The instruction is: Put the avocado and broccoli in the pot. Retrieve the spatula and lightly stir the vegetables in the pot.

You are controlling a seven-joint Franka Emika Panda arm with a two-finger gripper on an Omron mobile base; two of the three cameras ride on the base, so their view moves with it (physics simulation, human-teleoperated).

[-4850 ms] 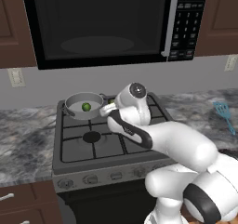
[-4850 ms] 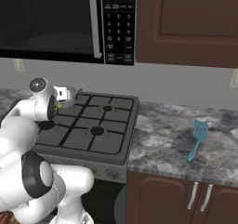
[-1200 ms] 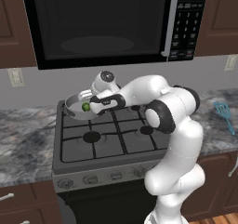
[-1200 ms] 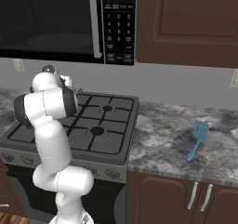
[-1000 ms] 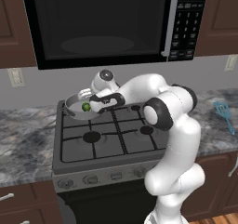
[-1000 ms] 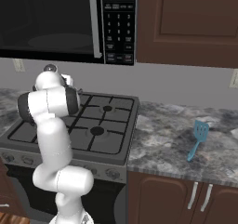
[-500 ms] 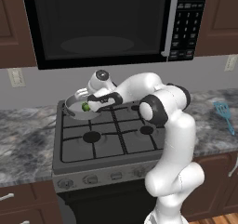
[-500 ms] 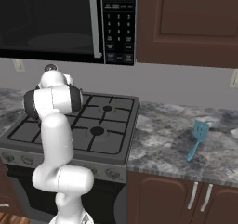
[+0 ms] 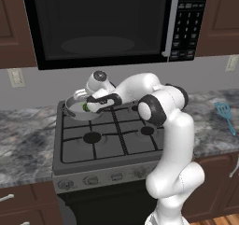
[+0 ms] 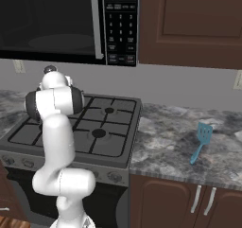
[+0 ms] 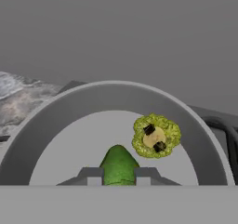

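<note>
The grey pot (image 9: 71,110) stands on the stove's back left burner, and its pale inside and rim (image 11: 56,121) spread across the hand view. The lumpy yellow-green broccoli (image 11: 155,135) lies on the pot's floor. My gripper (image 11: 118,174) reaches into the pot and does not hold the dark green avocado (image 11: 118,161), which lies beyond the two finger tips on the pot floor. From the left base camera the avocado (image 9: 85,107) is a green spot at the gripper (image 9: 87,108). The light blue spatula (image 9: 225,115) (image 10: 200,141) lies on the counter far right of the stove.
The black stove top (image 9: 112,135) has raised grates around the pot. A microwave (image 9: 98,23) hangs low above the burners. Grey marbled counter (image 10: 189,146) runs on both sides of the stove. The wall (image 11: 121,28) is close behind the pot.
The hand has edged slightly left inside the pot. The broccoli has gone from the gripper into the pot, and the spatula has not moved.
</note>
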